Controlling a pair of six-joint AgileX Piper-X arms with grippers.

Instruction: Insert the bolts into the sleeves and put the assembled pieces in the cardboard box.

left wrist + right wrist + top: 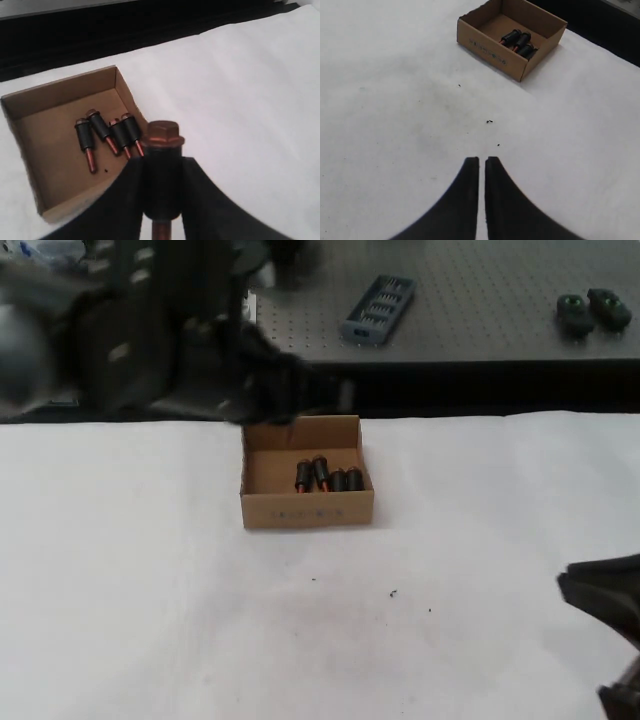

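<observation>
The cardboard box stands at the table's back edge on the white cloth, with several assembled bolt-and-sleeve pieces lying in its right part. In the left wrist view my left gripper is shut on another assembled piece. Its copper hex bolt head sticks up from the black sleeve. This gripper hangs above the box, near the edge where the pieces lie. My right gripper is shut on nothing, high over the cloth and well short of the box. It shows at the high view's lower right.
The left arm is a dark blur behind and left of the box. On the black bench at the back lie a blue-grey rack and two dark green parts. A few small specks dot the cloth.
</observation>
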